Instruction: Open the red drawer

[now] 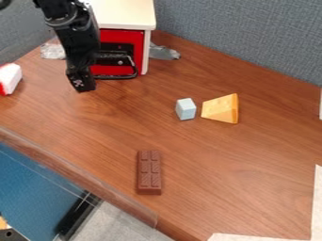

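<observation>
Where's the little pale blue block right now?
In the camera view, the pale blue block is on the wooden table, a bit above and right of the picture's middle, just left of the yellow cheese wedge.

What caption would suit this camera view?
A black gripper by a red drawer, with a chocolate bar, pale block and cheese wedge.

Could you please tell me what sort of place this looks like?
Probably a robot test station in an office or lab: a wood-grain table stands against grey fabric partitions, with a toy cheese wedge and a chocolate bar set out below a black robot arm.
</observation>
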Controlling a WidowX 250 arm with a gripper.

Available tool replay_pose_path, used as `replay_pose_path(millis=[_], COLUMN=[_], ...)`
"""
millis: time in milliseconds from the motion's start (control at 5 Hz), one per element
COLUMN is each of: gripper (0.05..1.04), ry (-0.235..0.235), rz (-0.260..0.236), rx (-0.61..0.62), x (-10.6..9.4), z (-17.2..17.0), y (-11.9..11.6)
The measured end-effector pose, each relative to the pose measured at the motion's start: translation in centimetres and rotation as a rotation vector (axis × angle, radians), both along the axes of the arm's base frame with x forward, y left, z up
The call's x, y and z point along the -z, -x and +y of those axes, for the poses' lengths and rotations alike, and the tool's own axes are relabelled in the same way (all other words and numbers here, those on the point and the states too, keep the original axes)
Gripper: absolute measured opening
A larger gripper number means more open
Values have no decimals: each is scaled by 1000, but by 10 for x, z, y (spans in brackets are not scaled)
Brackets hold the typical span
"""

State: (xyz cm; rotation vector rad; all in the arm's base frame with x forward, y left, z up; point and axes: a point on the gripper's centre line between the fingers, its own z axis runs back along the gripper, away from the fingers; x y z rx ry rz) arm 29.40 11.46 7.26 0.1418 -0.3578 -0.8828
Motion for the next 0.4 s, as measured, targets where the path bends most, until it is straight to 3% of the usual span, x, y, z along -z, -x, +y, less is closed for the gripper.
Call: replay_pose_path(millis=[400], gripper=[999], ry=[-6], rz=[-16], rx=[-3], x=[6], z=[-1], y=[-12])
